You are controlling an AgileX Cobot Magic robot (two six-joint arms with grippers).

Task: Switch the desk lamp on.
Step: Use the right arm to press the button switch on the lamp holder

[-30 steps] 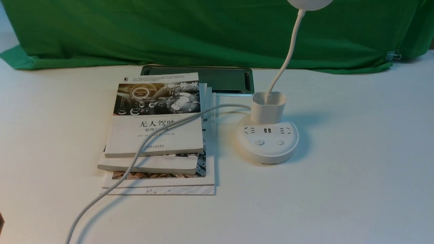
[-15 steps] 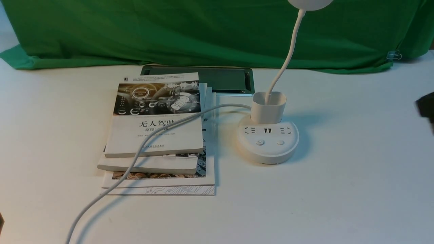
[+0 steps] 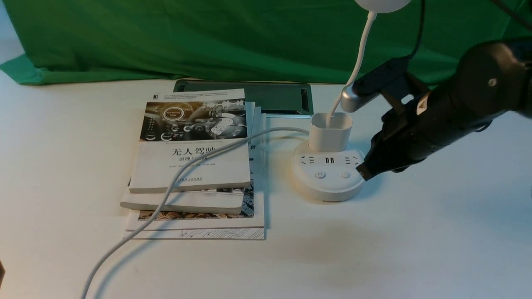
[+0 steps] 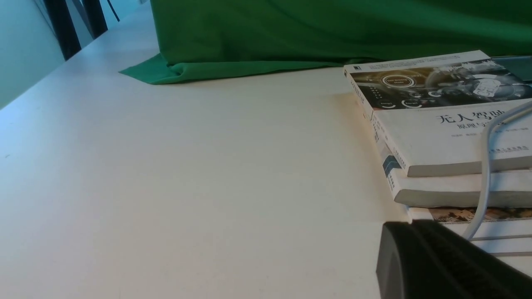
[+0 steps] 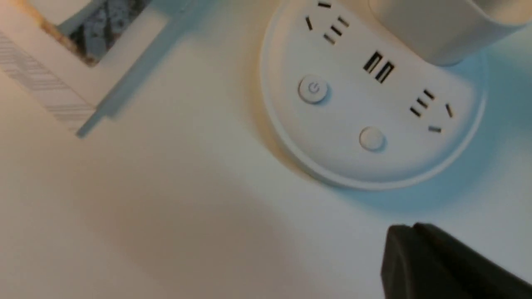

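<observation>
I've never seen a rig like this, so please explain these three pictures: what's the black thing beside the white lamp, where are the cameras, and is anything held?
It is a robot with two arms. The wide picture looks forward from between them; the other two come from wrist cameras. The black right gripper hovers, shut and empty, beside the round base of the white plastic desk lamp, near its two buttons. The left gripper, also shut and empty, sits low near a stack of white paperback books. The lamp's white cord trails over them. Lamp and books rest on a white table.
</observation>
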